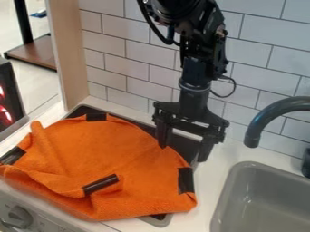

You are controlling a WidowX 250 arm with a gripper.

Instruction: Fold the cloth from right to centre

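Hanging open, gripper (184, 152) by orange cloth (124, 152)

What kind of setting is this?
Likely a toy kitchen set up for robot work: a grey sink basin under a dark curved faucet, a grey control knob on the front panel, and white wall tiles behind.
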